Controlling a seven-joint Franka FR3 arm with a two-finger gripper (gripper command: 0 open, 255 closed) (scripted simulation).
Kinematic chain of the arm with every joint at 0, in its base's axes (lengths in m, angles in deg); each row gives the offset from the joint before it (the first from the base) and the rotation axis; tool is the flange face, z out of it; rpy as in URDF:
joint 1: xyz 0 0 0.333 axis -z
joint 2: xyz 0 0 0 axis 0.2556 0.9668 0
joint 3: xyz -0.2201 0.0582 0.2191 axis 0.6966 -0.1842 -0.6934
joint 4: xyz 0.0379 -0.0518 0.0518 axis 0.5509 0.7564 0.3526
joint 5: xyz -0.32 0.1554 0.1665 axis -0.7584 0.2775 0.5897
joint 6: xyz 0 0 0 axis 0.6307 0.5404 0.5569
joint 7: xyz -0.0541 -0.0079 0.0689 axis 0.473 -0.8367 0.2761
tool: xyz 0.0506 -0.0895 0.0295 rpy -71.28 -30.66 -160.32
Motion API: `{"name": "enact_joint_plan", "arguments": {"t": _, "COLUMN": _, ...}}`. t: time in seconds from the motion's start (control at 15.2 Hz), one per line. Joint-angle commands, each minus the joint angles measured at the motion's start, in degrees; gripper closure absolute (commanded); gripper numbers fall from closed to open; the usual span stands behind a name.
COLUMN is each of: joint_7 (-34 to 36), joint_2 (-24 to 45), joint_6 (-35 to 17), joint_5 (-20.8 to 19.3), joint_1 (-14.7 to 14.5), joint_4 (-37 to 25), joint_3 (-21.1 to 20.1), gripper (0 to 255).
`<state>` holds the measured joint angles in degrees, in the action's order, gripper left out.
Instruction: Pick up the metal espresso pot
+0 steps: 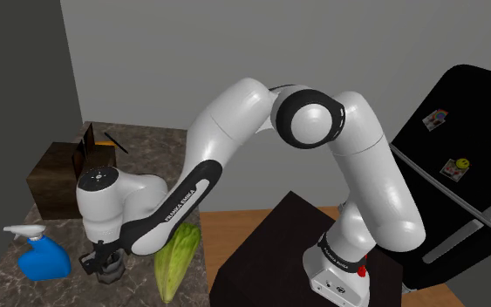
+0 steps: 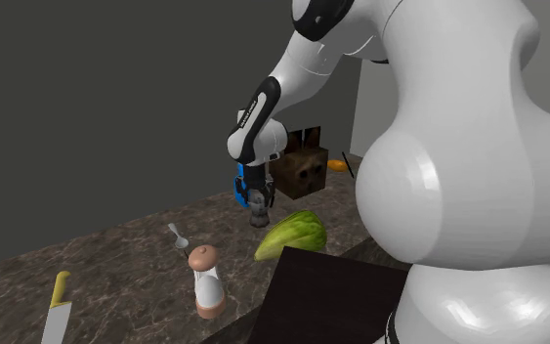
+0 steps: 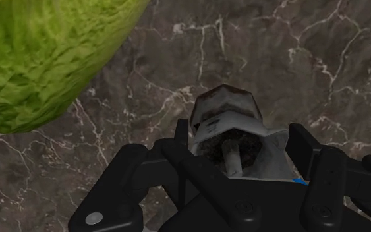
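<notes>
Your gripper (image 3: 240, 135) clasps the pot (image 3: 225, 109) over the dark worktop (image 3: 322, 59); in the shoulder view, lettuce (image 1: 175, 257) lies near, at the pot's 3 o'clock.

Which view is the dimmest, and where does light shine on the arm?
The second exterior view is the dimmest: dark wall, shaded counter, though the arm near the camera carries soft bright patches. The shoulder view is evenly lit, with gloss on the arm's links. In the wrist view the espresso pot looks dull, the lettuce bright.
</notes>
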<state>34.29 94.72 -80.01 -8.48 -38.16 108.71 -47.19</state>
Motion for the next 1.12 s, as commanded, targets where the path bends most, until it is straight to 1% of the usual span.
{"name": "enact_joint_plan", "arguments": {"t": 0.0, "joint_7": -0.12, "joint_2": -0.54, "joint_6": 0.34, "joint_5": 0.17, "joint_1": 0.19, "joint_4": 0.31, "joint_3": -0.19, "gripper": 255}}
{"name": "enact_joint_plan", "arguments": {"t": 0.92, "joint_7": -2.13, "joint_2": -9.20, "joint_6": 6.12, "joint_5": 3.33, "joint_1": 2.70, "joint_4": 3.26, "joint_3": -3.56, "gripper": 255}}
{"name": "enact_joint_plan", "arguments": {"t": 1.06, "joint_7": -2.16, "joint_2": -9.29, "joint_6": 6.19, "joint_5": 3.37, "joint_1": 2.73, "joint_4": 3.29, "joint_3": -3.59, "gripper": 255}}
